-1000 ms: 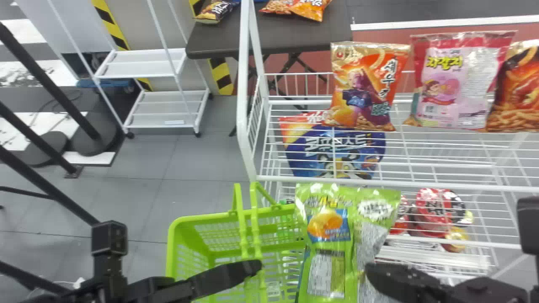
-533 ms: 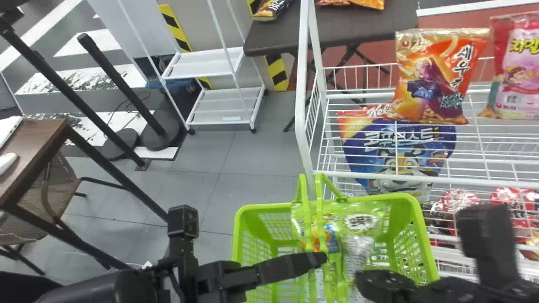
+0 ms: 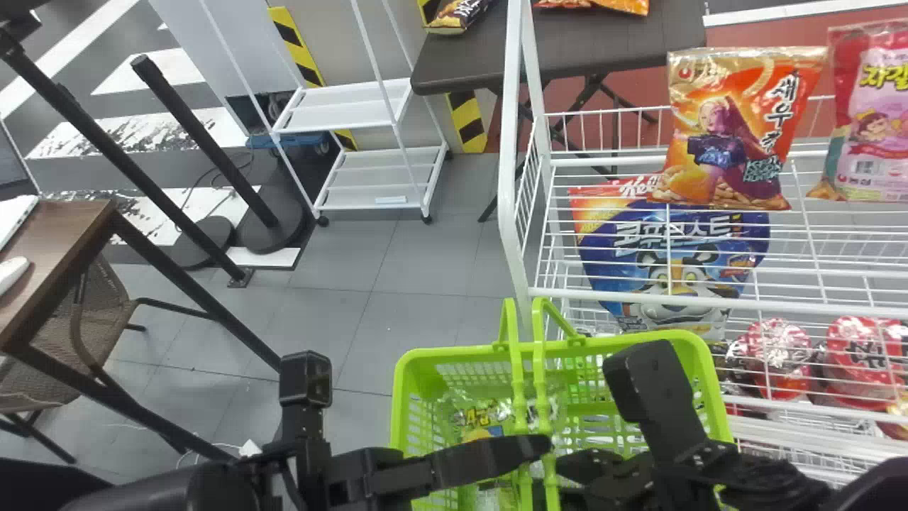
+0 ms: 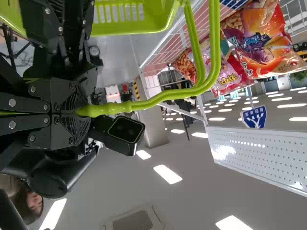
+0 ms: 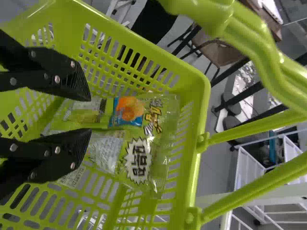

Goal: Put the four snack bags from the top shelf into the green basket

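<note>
Packaging (image 5: 136, 160) lies inside the basket (image 5: 192, 167); right gripper (image 5: 89, 114), fingers spread, should rise slowly, clear of the handle (image 4: 144, 103) left gripper (image 4: 87, 111) pinches.

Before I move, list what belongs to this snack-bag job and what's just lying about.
Job: green basket; green snack packaging inside; orange bag and pink bag on top shelf; left tool; right tool.
Lying about: blue bag beneath that shelf; white cart; dark table.

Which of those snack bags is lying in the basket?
The green bag, with an orange picture on blue, lies inside the green basket; the orange bags and the pink bag are up on the white top shelf.
</note>
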Motion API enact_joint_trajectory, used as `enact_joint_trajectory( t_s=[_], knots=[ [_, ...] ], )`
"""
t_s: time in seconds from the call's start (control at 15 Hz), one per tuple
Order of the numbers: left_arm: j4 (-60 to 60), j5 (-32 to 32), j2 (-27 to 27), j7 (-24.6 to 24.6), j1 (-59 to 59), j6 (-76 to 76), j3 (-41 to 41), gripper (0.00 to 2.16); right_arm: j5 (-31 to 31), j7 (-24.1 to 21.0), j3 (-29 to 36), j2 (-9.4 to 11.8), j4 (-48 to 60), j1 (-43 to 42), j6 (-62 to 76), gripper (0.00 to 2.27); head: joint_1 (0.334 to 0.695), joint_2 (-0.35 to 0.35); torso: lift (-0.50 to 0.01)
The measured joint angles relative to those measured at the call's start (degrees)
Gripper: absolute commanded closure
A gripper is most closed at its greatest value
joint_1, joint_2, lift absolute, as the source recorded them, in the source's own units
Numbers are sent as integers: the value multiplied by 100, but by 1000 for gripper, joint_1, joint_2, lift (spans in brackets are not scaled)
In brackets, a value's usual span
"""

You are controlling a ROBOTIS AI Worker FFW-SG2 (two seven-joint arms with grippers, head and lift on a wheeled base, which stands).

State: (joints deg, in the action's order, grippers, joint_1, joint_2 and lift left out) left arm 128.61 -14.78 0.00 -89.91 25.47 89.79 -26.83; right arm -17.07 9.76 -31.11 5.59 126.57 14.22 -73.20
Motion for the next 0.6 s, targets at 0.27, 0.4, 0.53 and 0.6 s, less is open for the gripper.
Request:
enact_joint_trajectory(
  t_s=[0.27,0.4,0.53,0.6],
  knots=[
    [35,-32,0,0,69,0,-42,2135,9,84,1159,217,1009,484,-775,39,695,350,0],
    [42,-34,0,-1,89,0,-49,2135,-152,244,2176,260,1446,784,-717,43,695,271,0],
    [43,-35,0,0,113,0,-45,2135,-432,262,3024,213,1576,845,-314,46,695,110,0],
    [46,-37,0,0,132,0,-42,2135,-529,268,3307,176,1546,792,-50,46,695,76,0]
  ],
)
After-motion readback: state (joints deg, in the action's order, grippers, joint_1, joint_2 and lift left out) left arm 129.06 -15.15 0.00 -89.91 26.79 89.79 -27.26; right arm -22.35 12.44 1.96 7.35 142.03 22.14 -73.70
